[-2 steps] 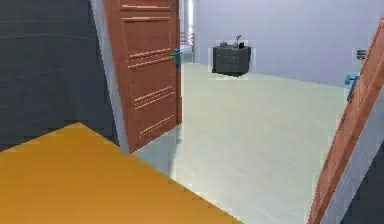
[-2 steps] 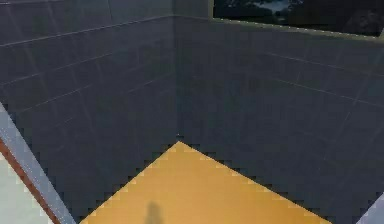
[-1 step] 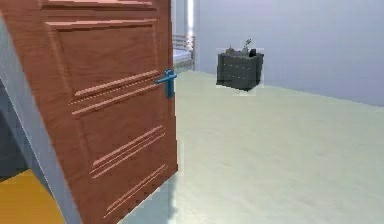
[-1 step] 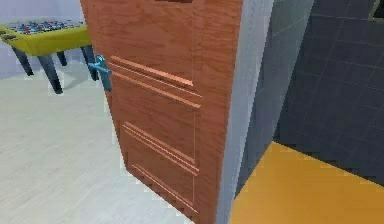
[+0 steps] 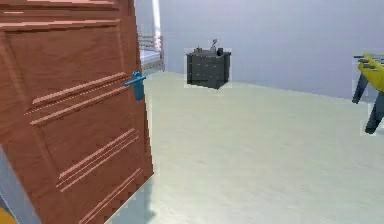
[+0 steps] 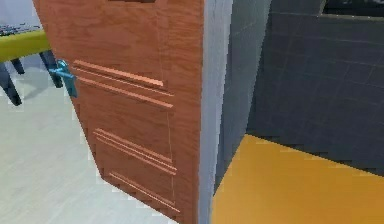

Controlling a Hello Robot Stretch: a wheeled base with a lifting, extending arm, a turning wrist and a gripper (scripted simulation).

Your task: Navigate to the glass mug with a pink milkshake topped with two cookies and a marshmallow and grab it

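Door: a big brown wooden panelled door (image 5: 70, 110) takes up the forward view's left, standing ajar, with a small teal lever handle (image 5: 135, 82) on its free edge.
Same door, arm side: here the brown panelled door (image 6: 140, 90) rises up the middle, its teal handle (image 6: 63, 75) towards the left and the pale grey door frame beside its hinge side.
Floor: a pale cream smooth floor (image 5: 250, 150) runs out past the door to a plain blue-grey wall (image 5: 290, 40).
Cabinet: a dark grey boxy cabinet (image 5: 208, 70) stands on that floor against the far wall, well apart from the door.
On top of it: a few small dark things (image 5: 215, 48) (too tiny to name, folks).
Glass mug: I cannot tell where it is; nothing has a shape or colour that I can make out as one.
Table: a yellow-topped table with dark blue legs (image 5: 372, 78) pokes in at the forward view's right edge, and the same yellow top and dark legs (image 6: 20, 48) sit at the arm side view's upper left.
Beyond the door edge: a dark grey tiled wall (image 6: 320, 90) with a flat orange surface (image 6: 300, 185) below it.
Gripper: wide, narrow or holding something, I cannot tell.
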